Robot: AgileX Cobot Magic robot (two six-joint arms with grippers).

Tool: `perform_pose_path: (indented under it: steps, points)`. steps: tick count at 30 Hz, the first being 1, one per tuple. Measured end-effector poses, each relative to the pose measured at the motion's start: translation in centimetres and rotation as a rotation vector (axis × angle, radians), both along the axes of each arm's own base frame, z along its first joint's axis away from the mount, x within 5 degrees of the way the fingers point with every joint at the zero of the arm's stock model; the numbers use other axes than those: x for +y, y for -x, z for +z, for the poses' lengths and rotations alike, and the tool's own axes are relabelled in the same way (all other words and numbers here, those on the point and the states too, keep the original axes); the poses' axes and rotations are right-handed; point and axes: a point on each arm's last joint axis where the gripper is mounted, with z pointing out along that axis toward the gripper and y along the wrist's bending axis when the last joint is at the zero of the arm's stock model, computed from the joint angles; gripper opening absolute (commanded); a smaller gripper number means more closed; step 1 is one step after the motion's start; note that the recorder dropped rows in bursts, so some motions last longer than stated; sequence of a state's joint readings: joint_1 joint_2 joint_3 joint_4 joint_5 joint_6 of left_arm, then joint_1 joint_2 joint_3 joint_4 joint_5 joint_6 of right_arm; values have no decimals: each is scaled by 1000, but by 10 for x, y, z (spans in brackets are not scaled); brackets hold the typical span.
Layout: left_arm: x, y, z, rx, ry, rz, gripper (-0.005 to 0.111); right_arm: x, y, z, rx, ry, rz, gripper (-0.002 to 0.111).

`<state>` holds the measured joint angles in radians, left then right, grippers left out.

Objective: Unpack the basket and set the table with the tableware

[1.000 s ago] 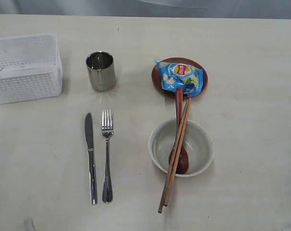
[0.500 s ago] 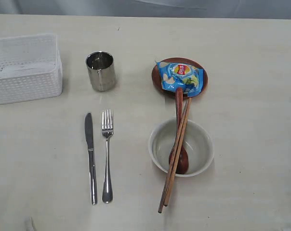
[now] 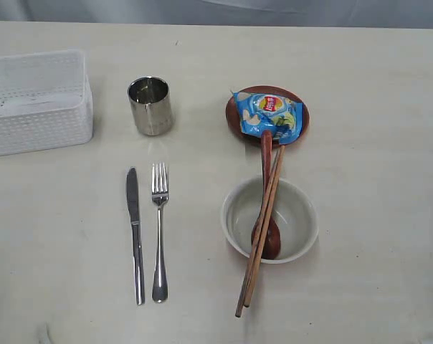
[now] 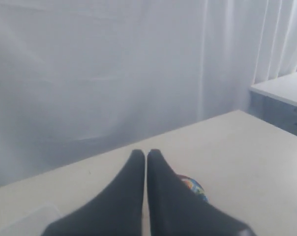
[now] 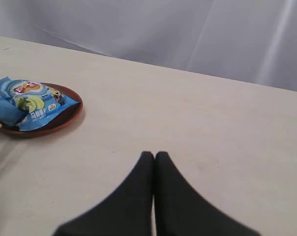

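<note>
**Both grippers pinched shut, tableware laid out on the table**

From my station I see both grippers closed with nothing between the fingers. The left gripper point(image 4: 146, 154) holds its two dark fingers tip to tip above the table, facing a grey curtain. The right gripper point(image 5: 154, 156) is pressed together the same way over bare tabletop, near the plate.

In the exterior view, the white perforated plastic basket point(image 3: 37, 129) sits at the upper left of the pale cream-beige table point(image 3: 374, 107). The upright steel cup point(image 3: 150, 106) stands to its right, apart from it. Below the cup, the silver knife point(image 3: 135, 236) and silver fork point(image 3: 159, 236) lie parallel, the knife on the left, close together but not touching.

Right of the cup is the round brown plate point(image 3: 232, 120), with the blue chip bag point(image 3: 269, 115) lying on it. The pale bowl point(image 3: 302, 215) sits just below the plate. The brown wooden spoon point(image 3: 269, 242) rests its head inside the bowl, with its handle running up to the plate's edge. The wooden chopsticks point(image 3: 247, 287) slant across the bowl, their lower ends on the table past its rim.

In the left wrist view, a pale blur beside the fingers may be the basket's corner, but I cannot be sure.
</note>
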<state>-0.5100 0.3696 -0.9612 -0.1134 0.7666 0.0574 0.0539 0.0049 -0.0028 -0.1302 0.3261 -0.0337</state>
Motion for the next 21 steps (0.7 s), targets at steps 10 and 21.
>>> perform_pose_path:
  steps: [10,21]
  points:
    - [35,47,-4,-185,9,78,1,0,0,0,0,0,0,0]
    - [39,56,-27,-3,-92,70,1,0,0,0,0,0,0,0]
